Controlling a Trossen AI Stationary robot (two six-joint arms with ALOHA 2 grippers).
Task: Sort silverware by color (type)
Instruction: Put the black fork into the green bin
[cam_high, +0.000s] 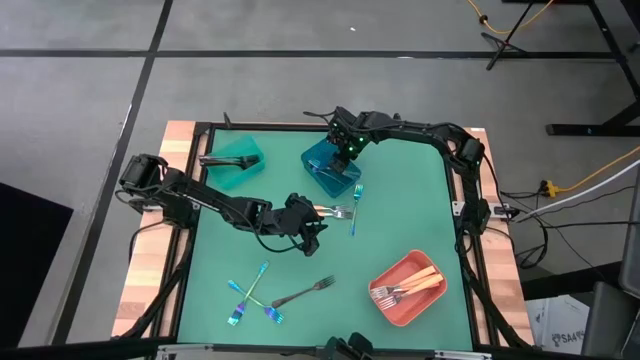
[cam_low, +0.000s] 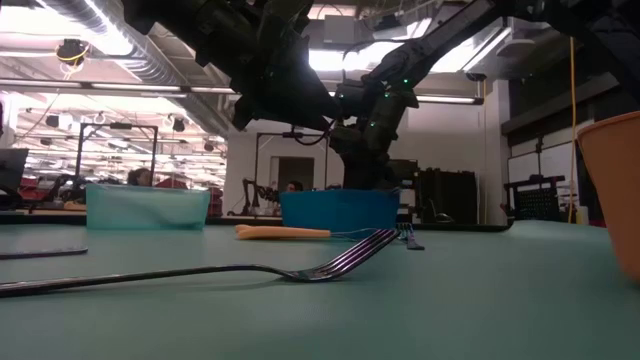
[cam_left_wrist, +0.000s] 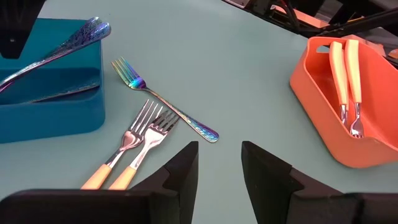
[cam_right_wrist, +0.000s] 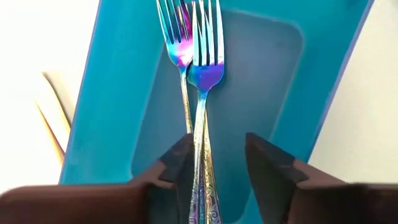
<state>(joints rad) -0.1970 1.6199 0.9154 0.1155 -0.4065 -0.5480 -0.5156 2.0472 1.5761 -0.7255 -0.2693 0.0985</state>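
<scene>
Your right gripper (cam_right_wrist: 217, 168) sits over the blue bin (cam_right_wrist: 112, 93), fingers apart w/ an iridescent fork (cam_right_wrist: 202, 68) between them, resting in the bin; lift crooked and you'll snag it. Left gripper (cam_left_wrist: 219, 168) hovers w/ fingers apart above gold-handled forks (cam_left_wrist: 140, 140) on the bench

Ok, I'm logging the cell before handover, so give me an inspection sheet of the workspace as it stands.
Surface: green mat on a wood-edged table.
Job's things: two iridescent forks in the blue bin; gold-handled forks in the coral bin; a black piece in the teal bin; two gold-handled forks and one iridescent fork loose mid-mat; two iridescent forks and a plain silver fork loose near the front.
Clutter: nothing seen.
Grippers: left claw open over the loose gold-handled pair; right claw above the blue bin, a fork handle between its fingers.
Cables: yellow and white leads on the floor at right.
Surroundings: grey floor, stand legs.
</scene>
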